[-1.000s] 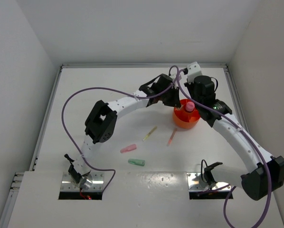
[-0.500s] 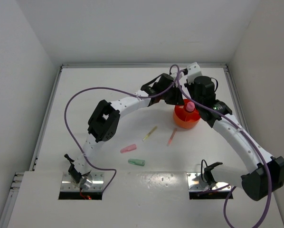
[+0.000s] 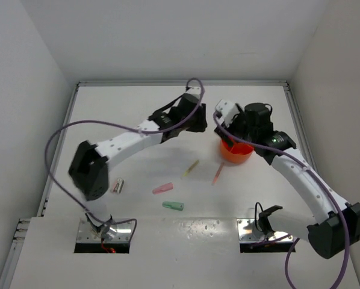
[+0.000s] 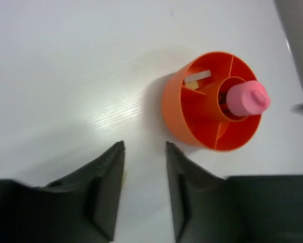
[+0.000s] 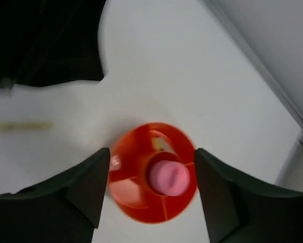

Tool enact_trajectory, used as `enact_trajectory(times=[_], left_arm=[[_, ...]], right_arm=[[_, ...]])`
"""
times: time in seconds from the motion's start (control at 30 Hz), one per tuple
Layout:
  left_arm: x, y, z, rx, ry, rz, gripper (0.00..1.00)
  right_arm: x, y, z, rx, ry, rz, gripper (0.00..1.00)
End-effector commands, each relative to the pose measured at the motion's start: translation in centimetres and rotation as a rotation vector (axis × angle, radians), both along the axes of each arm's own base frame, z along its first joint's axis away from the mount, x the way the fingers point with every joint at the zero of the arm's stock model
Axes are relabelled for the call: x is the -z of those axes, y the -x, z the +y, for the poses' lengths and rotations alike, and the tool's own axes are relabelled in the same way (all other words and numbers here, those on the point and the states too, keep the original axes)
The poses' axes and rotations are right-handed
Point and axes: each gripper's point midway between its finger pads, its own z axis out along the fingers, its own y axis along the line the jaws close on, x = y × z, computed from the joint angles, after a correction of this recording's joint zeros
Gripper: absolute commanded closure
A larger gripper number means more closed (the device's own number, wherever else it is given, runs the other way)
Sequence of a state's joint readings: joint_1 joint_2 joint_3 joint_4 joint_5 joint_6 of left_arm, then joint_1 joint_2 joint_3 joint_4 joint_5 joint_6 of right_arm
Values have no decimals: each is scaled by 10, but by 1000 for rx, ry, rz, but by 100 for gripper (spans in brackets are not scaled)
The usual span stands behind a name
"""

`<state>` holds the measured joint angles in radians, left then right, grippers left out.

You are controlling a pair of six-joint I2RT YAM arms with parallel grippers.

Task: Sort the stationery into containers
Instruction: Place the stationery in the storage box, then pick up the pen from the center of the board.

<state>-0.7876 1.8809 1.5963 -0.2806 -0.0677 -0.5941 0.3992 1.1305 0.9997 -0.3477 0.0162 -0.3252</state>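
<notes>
Risk: right end effector (image 5: pixel 150 154), spread empty over orange cup (image 4: pixel 184 114), clipping upright pink-capped tube (image 4: pixel 248 98) in centre well, tipping cup. Left end effector (image 4: pixel 144 152) released, empty, beside cup. Green marker (image 3: pixel 173 206), yellow stick (image 3: pixel 190 168) loose on bench (image 3: pixel 120 102).

Bright, even light from overhead fills the top view, and the white table (image 3: pixel 228 198) shows only faint shadow around the orange cup (image 3: pixel 236 152). The left wrist view is slightly blurred, with soft shadow and a pale sheen left of the cup. The right wrist view is blurred, the cup's rim smeared.
</notes>
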Motion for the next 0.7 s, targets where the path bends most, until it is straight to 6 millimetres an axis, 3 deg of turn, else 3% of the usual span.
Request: enact_trajectory(times=[0.0,0.03,0.07,0.1,0.13,0.17,0.2,0.23,0.27,0.3,0.33,0.37,0.4,0.43,0.47,0.5,0.57,0.67], left_arm=[[-38,26,72,-194,-129,-110,49],[-19,41,99,-242,-219,-51,34],[-23,54,118,-279,-246,-45,24],[-3,64,147,-344,-338,-21,11],[11,85,182,-409,-413,14,6],[14,92,201,-452,-425,27,1],[17,103,212,-462,-423,38,1],[17,104,228,-506,-402,44,3],[16,111,239,-523,-381,55,9],[20,118,249,-527,-368,69,27],[1,120,264,-570,-298,32,74],[-3,124,271,-581,-277,34,86],[-13,124,279,-604,-245,15,90],[-10,128,290,-634,-232,27,82],[-18,133,297,-655,-195,10,69],[-18,135,302,-673,-177,9,62],[-9,139,312,-697,-187,18,50],[5,144,322,-704,-237,37,39]], right_arm=[[76,95,67,-683,0,316,28],[88,106,70,-773,7,345,29],[98,117,77,-904,50,329,33],[104,125,84,-978,41,339,40],[120,132,87,-1079,67,354,58],[124,130,91,-1125,92,333,69],[131,129,91,-1153,109,328,69],[135,125,98,-1187,125,299,76],[143,122,99,-1201,152,293,78],[152,121,107,-1262,177,283,81],[150,113,111,-1281,190,257,81],[153,114,117,-1317,202,255,82],[146,110,130,-1354,201,219,82],[156,109,135,-1367,198,252,80],[158,104,142,-1376,211,239,79],[157,97,149,-1380,231,222,78],[173,98,161,-1411,268,245,75],[191,97,169,-1429,368,265,71]])
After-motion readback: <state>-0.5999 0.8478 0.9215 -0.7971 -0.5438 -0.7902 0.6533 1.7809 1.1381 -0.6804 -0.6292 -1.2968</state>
